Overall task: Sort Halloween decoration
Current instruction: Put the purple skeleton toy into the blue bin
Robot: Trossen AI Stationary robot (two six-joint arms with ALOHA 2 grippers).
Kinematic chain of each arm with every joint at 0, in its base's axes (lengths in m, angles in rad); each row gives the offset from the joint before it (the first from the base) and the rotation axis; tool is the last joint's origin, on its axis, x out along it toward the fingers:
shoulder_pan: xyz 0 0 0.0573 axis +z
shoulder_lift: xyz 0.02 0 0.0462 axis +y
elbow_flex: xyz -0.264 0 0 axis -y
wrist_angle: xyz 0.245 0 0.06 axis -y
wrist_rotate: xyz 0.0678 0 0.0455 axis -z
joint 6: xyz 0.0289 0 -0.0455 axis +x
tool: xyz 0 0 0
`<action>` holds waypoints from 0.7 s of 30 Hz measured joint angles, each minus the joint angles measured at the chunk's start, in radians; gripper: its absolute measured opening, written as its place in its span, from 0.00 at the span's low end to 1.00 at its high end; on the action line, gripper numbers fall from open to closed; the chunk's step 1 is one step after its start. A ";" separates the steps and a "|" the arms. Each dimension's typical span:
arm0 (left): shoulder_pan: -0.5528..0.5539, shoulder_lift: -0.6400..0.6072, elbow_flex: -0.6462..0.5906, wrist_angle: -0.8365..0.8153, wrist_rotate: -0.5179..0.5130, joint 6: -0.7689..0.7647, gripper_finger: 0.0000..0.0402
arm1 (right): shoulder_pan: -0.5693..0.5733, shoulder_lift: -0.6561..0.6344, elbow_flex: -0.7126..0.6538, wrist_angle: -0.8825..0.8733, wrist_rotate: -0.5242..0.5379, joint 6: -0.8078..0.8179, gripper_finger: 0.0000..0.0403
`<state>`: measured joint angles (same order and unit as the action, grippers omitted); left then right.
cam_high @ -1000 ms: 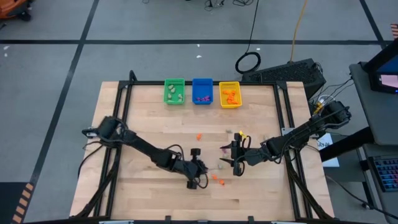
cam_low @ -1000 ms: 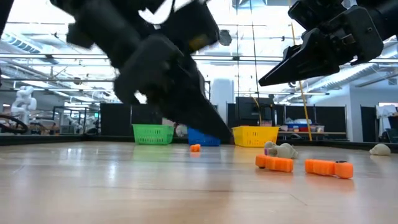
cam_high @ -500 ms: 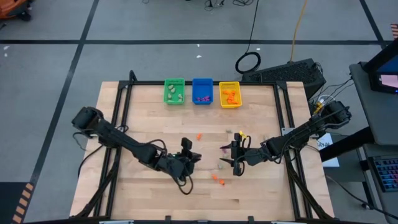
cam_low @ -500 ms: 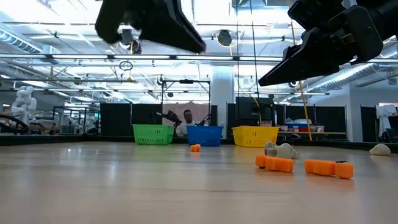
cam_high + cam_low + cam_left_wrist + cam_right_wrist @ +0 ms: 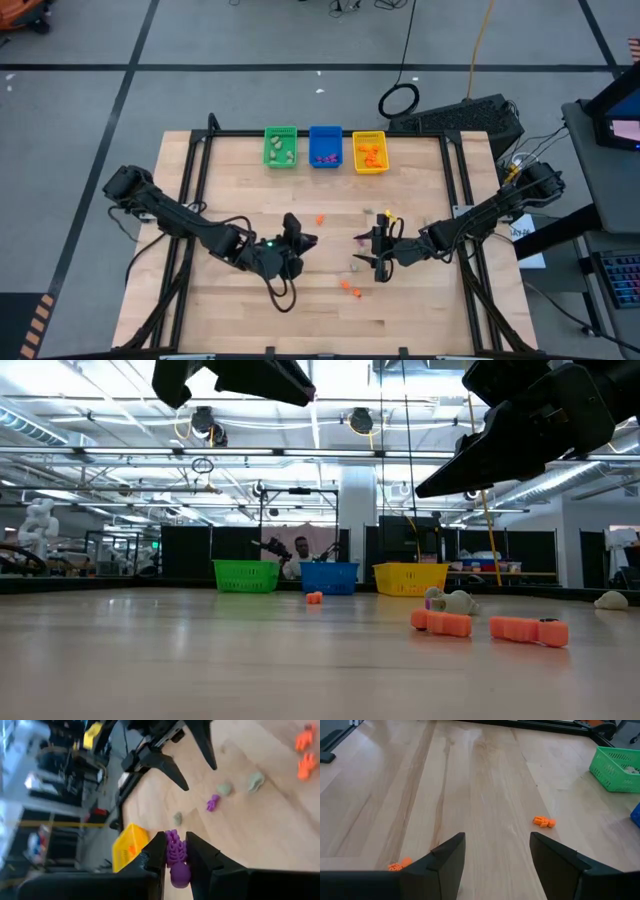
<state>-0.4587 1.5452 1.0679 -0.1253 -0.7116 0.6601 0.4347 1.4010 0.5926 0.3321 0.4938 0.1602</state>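
Two arms work over a wooden table point(image 5: 230, 175). Left gripper point(image 5: 176, 855), raised mid-table, is clamped on a purple skeleton trinket point(image 5: 176, 861) with ribbed body and round head. Right gripper point(image 5: 496, 851) hovers beside it, fingers apart, above scattered orange trinkets point(image 5: 348, 287).

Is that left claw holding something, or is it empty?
Holding. The left gripper is shut on a purple skeleton trinket, pinched between its two fingers above the table.
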 joint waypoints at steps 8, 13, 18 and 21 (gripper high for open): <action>0.001 0.000 0.000 0.003 -0.006 0.392 0.13 | 0.000 0.000 0.000 0.000 0.000 0.003 0.52; 0.001 0.000 0.000 0.003 -0.006 0.554 0.13 | 0.000 0.000 0.000 0.000 0.000 0.003 0.52; 0.001 0.000 0.000 0.003 -0.006 0.553 0.13 | 0.000 0.000 0.000 0.000 0.000 0.003 0.52; 0.001 0.000 0.000 0.004 -0.006 0.553 0.13 | 0.000 0.000 0.000 0.000 0.000 0.003 0.52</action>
<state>-0.4580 1.5452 1.0676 -0.1215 -0.7174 1.2129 0.4347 1.4010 0.5926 0.3317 0.4938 0.1635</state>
